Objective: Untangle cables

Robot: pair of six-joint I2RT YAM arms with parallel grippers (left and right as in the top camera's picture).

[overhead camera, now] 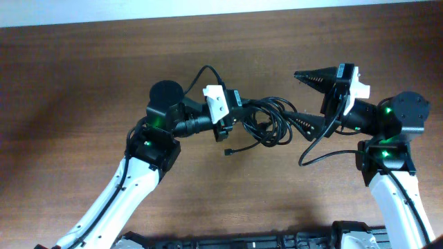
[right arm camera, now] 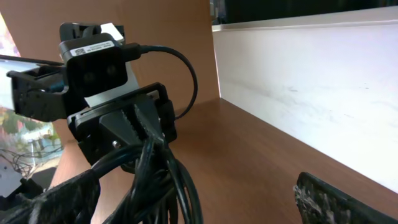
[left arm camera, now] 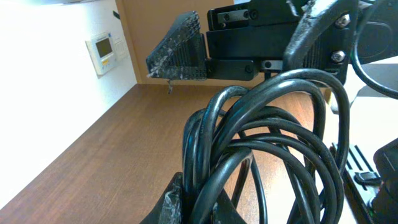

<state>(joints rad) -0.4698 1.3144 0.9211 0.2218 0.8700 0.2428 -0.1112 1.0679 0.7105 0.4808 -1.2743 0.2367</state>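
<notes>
The cables (overhead camera: 268,122) form a black looped bundle hanging high above the middle of the brown table (overhead camera: 83,83). One small plug end (overhead camera: 228,151) dangles at the bundle's lower left. My left gripper (overhead camera: 235,119) is shut on the bundle's left side. In the left wrist view the loops (left arm camera: 273,143) rise out of the pinched fingers (left arm camera: 171,202). My right gripper (overhead camera: 292,97) stands wide open at the bundle's right side, its lower finger (overhead camera: 304,123) close to the loops. In the right wrist view the cables (right arm camera: 158,180) lie between the fingers, nearer the left one (right arm camera: 59,199).
A thin black wire (overhead camera: 315,155) loops from the right gripper back to the right arm. A white wall (right arm camera: 311,81) runs along the table's far edge, with a small wall panel (left arm camera: 102,53) on it. A dark frame (overhead camera: 242,242) lies at the near edge.
</notes>
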